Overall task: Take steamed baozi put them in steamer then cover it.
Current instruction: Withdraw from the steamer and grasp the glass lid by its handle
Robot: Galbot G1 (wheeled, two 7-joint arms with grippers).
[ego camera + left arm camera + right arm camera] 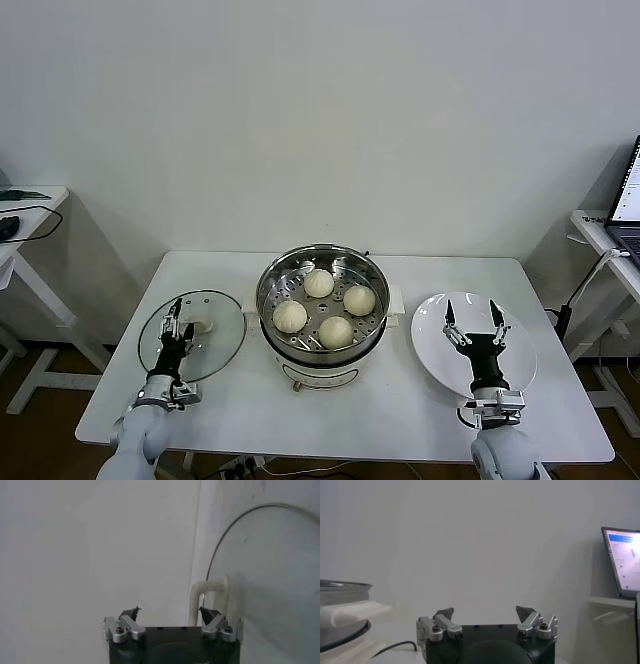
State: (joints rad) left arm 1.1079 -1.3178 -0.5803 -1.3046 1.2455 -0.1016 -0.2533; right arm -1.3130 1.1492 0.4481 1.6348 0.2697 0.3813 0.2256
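Left gripper spread over glass cover (right gripper apart), 4 smooth baozi in steel steamer

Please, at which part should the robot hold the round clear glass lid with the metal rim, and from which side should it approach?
Probably by the cream-white oblong handle at the centre of the round clear glass lid, coming level from the near side: the lid lies flat on the white table, so its rim offers little purchase, while the handle stands up. The open left gripper hovers beside the handle.
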